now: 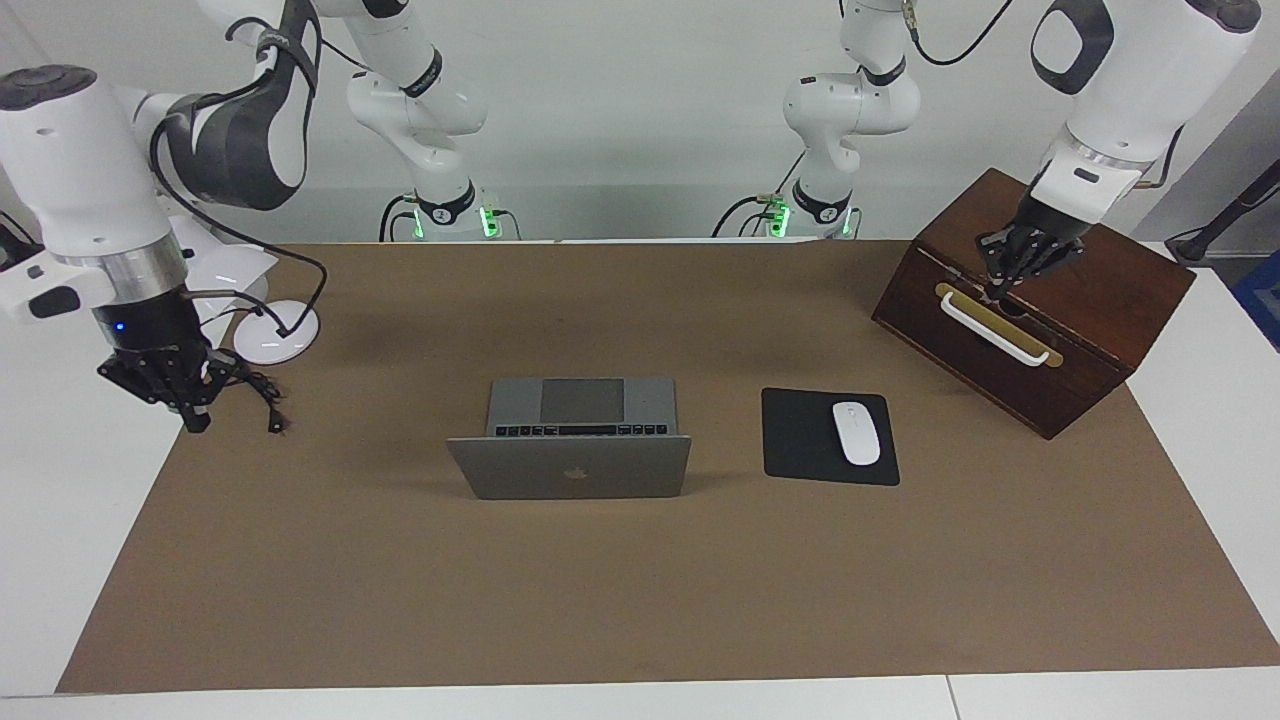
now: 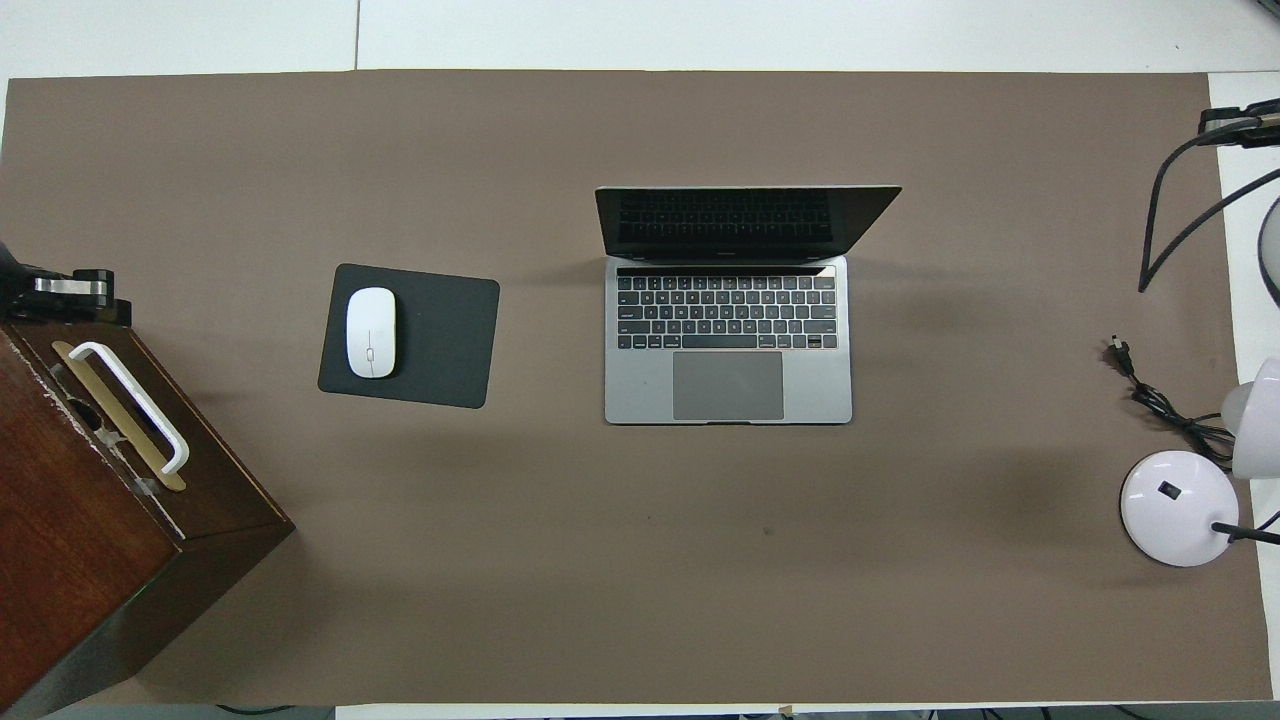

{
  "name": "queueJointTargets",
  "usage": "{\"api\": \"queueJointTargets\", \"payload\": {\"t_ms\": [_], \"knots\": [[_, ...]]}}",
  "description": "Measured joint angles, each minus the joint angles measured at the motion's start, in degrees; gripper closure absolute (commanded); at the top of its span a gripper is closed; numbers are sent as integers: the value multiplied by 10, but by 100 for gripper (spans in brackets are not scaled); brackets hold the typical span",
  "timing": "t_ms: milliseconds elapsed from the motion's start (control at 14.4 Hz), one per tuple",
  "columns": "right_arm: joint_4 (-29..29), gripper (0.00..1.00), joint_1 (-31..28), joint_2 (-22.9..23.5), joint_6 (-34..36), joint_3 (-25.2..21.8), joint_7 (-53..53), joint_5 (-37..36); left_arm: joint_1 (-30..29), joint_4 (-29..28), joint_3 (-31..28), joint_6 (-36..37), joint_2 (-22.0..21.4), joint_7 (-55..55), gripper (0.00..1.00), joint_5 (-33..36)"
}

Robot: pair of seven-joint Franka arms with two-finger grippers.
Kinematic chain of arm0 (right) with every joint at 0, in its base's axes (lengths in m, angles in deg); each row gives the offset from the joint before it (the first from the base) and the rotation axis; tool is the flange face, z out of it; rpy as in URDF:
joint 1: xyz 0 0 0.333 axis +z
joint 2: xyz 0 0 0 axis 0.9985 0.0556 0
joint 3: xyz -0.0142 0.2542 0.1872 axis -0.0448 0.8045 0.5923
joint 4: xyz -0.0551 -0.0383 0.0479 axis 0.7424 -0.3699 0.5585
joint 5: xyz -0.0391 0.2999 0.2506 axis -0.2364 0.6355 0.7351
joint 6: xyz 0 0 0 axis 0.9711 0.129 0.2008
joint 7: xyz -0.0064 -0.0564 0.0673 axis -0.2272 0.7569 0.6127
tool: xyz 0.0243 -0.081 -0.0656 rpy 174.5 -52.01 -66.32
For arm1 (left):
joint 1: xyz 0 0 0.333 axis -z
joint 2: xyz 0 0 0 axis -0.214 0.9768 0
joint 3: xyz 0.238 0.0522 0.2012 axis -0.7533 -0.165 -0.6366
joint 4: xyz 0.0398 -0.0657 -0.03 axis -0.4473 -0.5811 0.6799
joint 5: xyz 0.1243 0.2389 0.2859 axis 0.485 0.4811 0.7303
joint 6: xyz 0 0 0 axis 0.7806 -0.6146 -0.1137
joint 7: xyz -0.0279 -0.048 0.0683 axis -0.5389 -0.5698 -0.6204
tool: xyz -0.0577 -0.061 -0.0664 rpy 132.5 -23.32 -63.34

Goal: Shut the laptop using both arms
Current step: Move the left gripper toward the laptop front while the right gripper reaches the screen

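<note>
The laptop (image 1: 570, 465) stands open in the middle of the brown mat, its lid with the apple logo turned away from the robots. The overhead view shows its black keys and grey trackpad (image 2: 728, 340), with the screen dark. My left gripper (image 1: 1005, 285) hangs over the top of a wooden box at the left arm's end, close above its white handle; only its tip (image 2: 60, 290) shows in the overhead view. My right gripper (image 1: 165, 385) hangs high over the mat's edge at the right arm's end, well apart from the laptop.
A white mouse (image 1: 856, 432) lies on a black mouse pad (image 1: 800, 440) between the laptop and the wooden box (image 1: 1040, 330). A white desk lamp base (image 1: 277, 332) and a loose black cable (image 1: 262, 390) lie by the right gripper.
</note>
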Motion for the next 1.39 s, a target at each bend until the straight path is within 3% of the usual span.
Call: {"api": "queueJointTargets", "payload": {"t_ms": [347, 555, 1041, 1388], "knots": [[-30, 100, 3, 50, -17, 4, -5, 0, 30, -103, 4, -112, -42, -5, 100, -24], [-99, 100, 7, 92, -10, 6, -7, 0, 54, -179, 5, -189, -73, -6, 100, -28], [-305, 100, 35, 253, 4, 4, -64, 0, 130, -325, 7, -352, -133, -11, 100, -28], [-344, 100, 100, 301, -7, 1, -145, -28, 181, -392, 7, -459, -144, -38, 100, -29]]}}
